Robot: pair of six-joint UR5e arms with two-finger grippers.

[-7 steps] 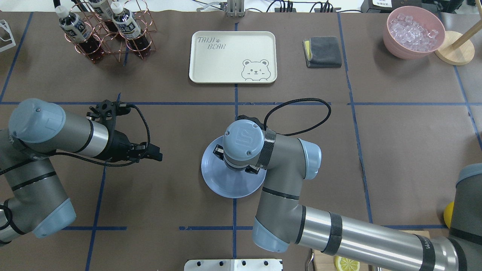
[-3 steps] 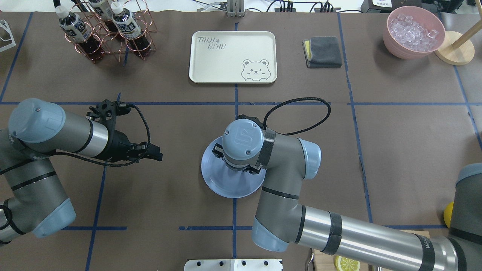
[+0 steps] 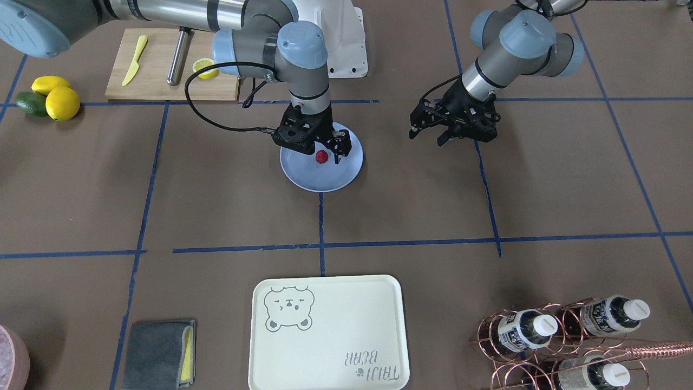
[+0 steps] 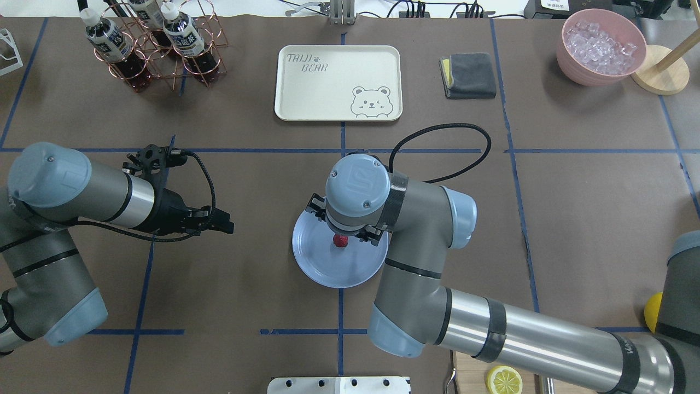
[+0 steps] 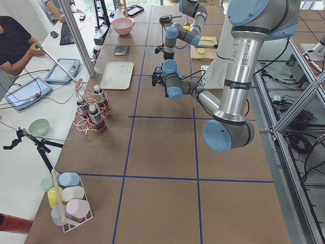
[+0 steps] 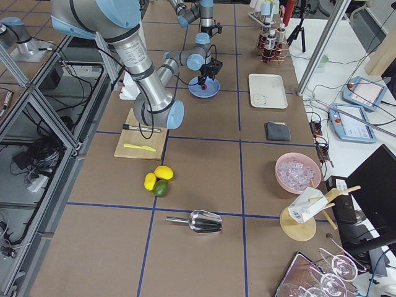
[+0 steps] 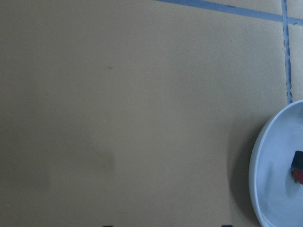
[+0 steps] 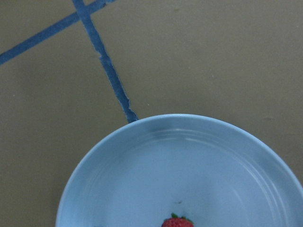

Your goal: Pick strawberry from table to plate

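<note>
The strawberry lies on the plate, just twelve o'clock of its middle. Your right gripper hangs over it, fingers spread, so I think only backing away is left.

Strawberry, lower half beyond the bottom edge (right wrist view)

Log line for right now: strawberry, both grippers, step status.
strawberry: lying on plate | right gripper: open, directly above it | left gripper: open, empty, over table | step: placement done
</note>
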